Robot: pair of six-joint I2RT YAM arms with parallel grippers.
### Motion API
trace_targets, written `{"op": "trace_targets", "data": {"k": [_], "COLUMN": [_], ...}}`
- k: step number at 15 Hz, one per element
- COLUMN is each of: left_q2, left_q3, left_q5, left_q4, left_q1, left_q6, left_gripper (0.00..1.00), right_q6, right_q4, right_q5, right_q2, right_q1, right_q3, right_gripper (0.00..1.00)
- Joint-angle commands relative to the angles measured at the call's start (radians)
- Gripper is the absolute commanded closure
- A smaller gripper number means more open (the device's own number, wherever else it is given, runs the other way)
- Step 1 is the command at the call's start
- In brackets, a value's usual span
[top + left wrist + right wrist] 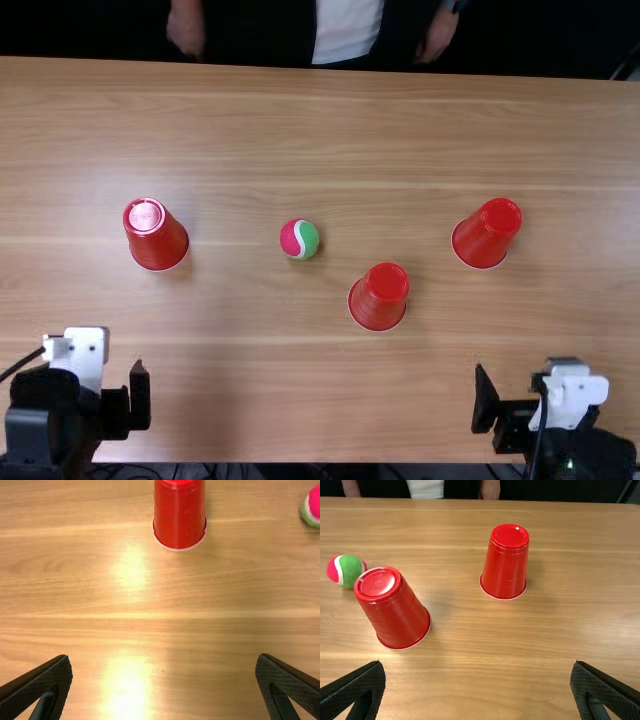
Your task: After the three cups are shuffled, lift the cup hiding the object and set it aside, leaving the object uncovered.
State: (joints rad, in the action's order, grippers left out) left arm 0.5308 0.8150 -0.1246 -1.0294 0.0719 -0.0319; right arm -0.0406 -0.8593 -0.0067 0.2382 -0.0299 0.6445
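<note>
Wooden desk (320, 120) is topped by three inverted red cups (155, 235) and a ball (299, 239). Left end effector (162, 690) and right end effector (479, 692) are held released.

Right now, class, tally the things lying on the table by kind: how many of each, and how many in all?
Red cups: 3 (left cup, middle cup, right cup)
Pink and green ball: 1
Total: 4

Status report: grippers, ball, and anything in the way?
Open, empty, at near edge: left gripper, right gripper. Uncovered ball between left cup and middle cup; right cup apart. Nothing in the way.
</note>
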Motion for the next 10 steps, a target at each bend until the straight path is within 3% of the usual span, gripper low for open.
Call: {"op": "trace_targets", "data": {"k": [1,4,7,10], "left_q2": [-0.077,-0.269,-0.425,-0.531], "left_q3": [-0.08,-0.243,-0.335,-0.488], "left_q5": [-0.008,0.005,0.003,-0.002], "left_q4": [0.043,0.166,0.214,0.37], "left_q1": [-0.004,-0.004,-0.004,-0.006], "left_q6": [-0.007,-0.007,-0.005,-0.007], "left_gripper": [0.0,0.0,0.0,0.0], "right_q6": [0.004,0.006,0.0,0.0], "right_q4": [0.015,0.048,0.057,0.131], "right_q5": [0.01,0.01,0.012,0.014], "right_q2": [-0.088,-0.238,-0.238,-0.238], "right_q1": [0.012,0.031,0.061,0.104], "right_q3": [-0.039,-0.111,-0.135,-0.198], "right_gripper": [0.0,0.0,0.0,0.0]}}
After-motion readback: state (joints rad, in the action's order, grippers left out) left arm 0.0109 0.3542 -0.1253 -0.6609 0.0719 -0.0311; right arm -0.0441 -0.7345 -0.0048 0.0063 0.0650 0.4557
